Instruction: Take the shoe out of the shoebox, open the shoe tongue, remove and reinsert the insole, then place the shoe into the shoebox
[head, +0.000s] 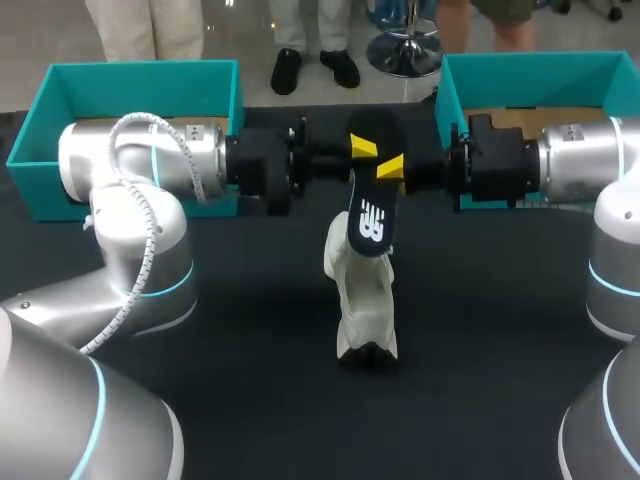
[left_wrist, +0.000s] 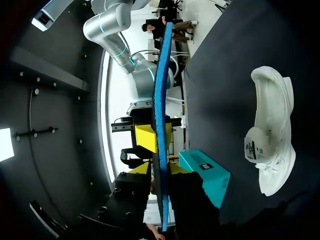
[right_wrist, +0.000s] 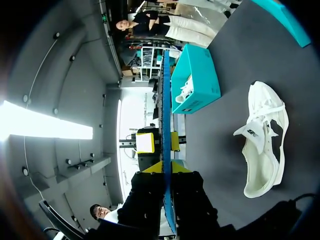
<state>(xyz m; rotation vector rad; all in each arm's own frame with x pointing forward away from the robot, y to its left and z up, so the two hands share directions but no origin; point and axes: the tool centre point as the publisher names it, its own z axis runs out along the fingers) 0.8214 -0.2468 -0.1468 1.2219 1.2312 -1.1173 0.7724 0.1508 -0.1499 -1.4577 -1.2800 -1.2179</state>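
Gripping the insole (head: 370, 218) from both sides, my left hand (head: 363, 148) and right hand (head: 391, 167) are each clamped on its far end, upper middle of the frame. Below it, the white shoe (head: 364, 300) lies on the desk (head: 250, 390) at centre.

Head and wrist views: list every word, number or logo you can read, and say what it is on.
Insole: a white logo, no legible words.
Shoe tongue tag: dark print, too small to read.
Box label: dark sticker, too blurred to read.
No other text shows, so nothing can be quoted.
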